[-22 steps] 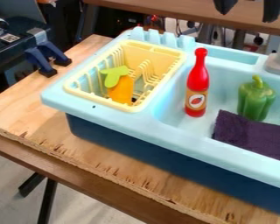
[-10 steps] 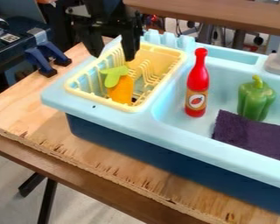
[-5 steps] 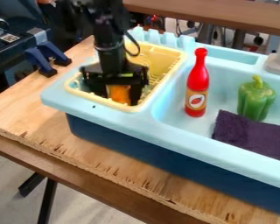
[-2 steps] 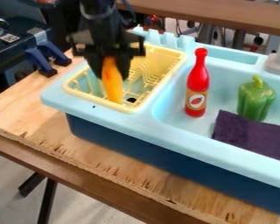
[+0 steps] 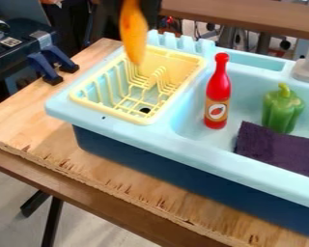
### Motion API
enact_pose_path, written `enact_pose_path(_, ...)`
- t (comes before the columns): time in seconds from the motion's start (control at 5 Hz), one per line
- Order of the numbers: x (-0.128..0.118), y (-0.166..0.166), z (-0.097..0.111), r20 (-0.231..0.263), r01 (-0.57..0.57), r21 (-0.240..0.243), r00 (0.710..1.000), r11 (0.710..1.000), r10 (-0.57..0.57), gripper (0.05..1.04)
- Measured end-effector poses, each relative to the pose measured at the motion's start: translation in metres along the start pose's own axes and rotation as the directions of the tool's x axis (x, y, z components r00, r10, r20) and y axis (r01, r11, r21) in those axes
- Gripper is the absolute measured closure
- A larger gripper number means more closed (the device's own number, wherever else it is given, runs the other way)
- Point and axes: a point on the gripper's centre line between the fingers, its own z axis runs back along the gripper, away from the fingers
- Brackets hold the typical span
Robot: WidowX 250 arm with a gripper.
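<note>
far left: dark blue clamps sat on the wooden tabletop, same spot as before.

next, yellow plastic dish rack, set in the left part of the pale blue plastic sink unit: hadn't shifted. the carrot had just come up out of it.

black two-finger gripper had risen to the top edge of the view, fingers closed in on the carrot's upper end, pinching it. orange tapered toy carrot hung near upright below, thin end down, over the rack's back left corner as seen; exact height unclear. a moment earlier it was down at the slots, so i'd call the lift-out done, grip holding.

right of that, red toy bottle upright in the basin, dark purple cloth and green toy bell pepper beside it: all unmoved.
</note>
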Motion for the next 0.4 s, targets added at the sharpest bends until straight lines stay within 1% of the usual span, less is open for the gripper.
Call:
enact_pose_path(0.2, 0.003, -0.042, 0.003, 0.009, 0.167, -0.074, 0.986, 0.983, -0.167, 0.551)
enact_pose_path(0.4, -0.004, -0.096, -0.023, -0.039, 0.378, -0.160, 0.920, 0.912, -0.389, 0.551)
